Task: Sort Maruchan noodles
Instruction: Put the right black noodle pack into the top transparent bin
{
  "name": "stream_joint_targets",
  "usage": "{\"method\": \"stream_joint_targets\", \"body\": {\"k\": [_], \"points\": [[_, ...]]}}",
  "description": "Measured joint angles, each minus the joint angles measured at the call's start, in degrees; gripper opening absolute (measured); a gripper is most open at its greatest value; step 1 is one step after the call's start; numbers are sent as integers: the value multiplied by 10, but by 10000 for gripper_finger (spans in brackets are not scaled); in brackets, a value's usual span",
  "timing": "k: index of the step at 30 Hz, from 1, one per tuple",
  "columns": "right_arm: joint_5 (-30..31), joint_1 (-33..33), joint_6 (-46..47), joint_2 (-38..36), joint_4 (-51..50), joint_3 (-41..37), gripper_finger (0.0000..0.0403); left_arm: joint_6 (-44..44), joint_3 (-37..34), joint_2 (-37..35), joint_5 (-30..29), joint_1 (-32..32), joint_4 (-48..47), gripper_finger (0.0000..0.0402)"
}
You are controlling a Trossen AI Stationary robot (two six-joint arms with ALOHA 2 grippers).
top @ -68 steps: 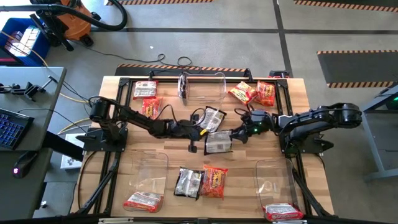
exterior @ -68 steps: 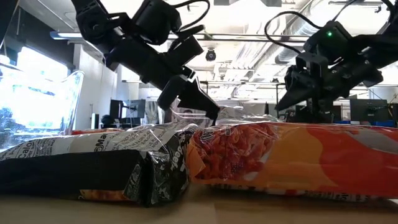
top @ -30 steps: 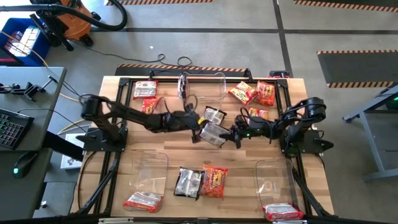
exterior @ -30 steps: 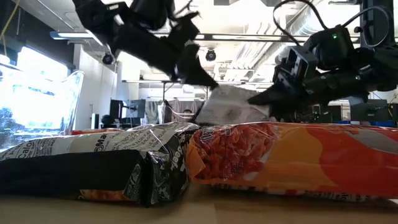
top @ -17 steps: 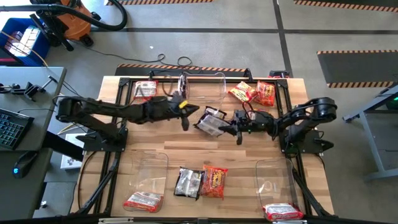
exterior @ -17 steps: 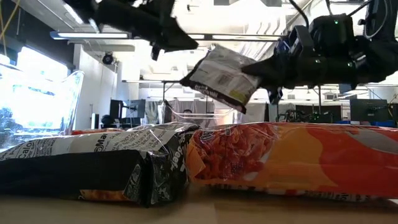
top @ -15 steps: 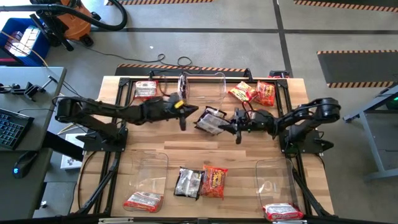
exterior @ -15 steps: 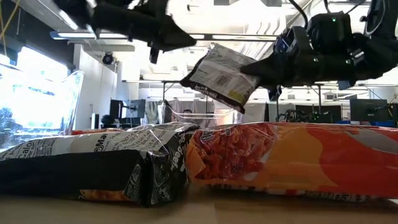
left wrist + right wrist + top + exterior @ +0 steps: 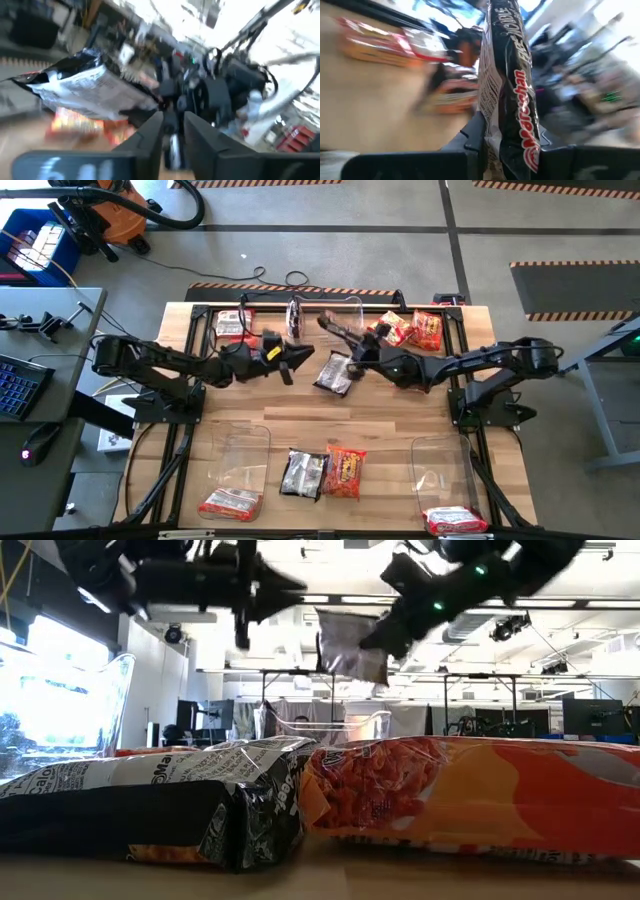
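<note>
A black-and-silver Maruchan noodle packet [image 9: 338,330] [image 9: 350,645] hangs high over the table's middle, toward the far edge, with my right gripper [image 9: 358,348] [image 9: 507,145] shut on it. My left gripper [image 9: 288,365] [image 9: 270,590] [image 9: 172,135] hovers just left of it. It points at the packet [image 9: 85,90], its fingers a little apart with nothing between them. A second black-and-silver packet [image 9: 335,372] lies flat on the table below. My right gripper pinches the packet's two flat faces between its two fingers, close to one edge [image 9: 506,131]. The fingers [image 9: 392,632] come at it from the table's right side, roughly level. The packet sticks out ahead of them, turned on edge and lifted clear of the table.
Clear bins stand at the far middle [image 9: 325,320], near left [image 9: 240,460] and near right [image 9: 440,470], the two near ones each holding a red-and-white packet. Loose packets lie at the near middle [image 9: 345,470] [image 9: 303,475], far right [image 9: 405,328] and far left [image 9: 232,325].
My left gripper has come away from the packet, drawing back toward the table's left and far edge and rising. My right gripper has lifted the packet well up and toward the far edge, rolling its wrist, so the packet has turned from lying flat to standing on edge.
</note>
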Motion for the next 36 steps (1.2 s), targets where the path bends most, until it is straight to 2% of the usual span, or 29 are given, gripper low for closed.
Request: {"method": "stream_joint_targets", "body": {"k": [4,9,14,21,29,36], "points": [[60,1,-165,38,43,59,46,18,37,0,-11,14,-3,125],[68,0,-365,84,139,118,46,-17,72,0,-12,36,-12,170],[65,-3,-507,124,181,179,46,-78,88,0,-22,55,-7,188],[51,-21,-573,156,181,233,46,-125,91,0,-41,74,6,189],[44,-37,-575,157,197,238,46,-137,91,0,-69,85,7,189],[35,-38,-565,157,193,238,46,-137,91,0,-66,99,11,189]]}}
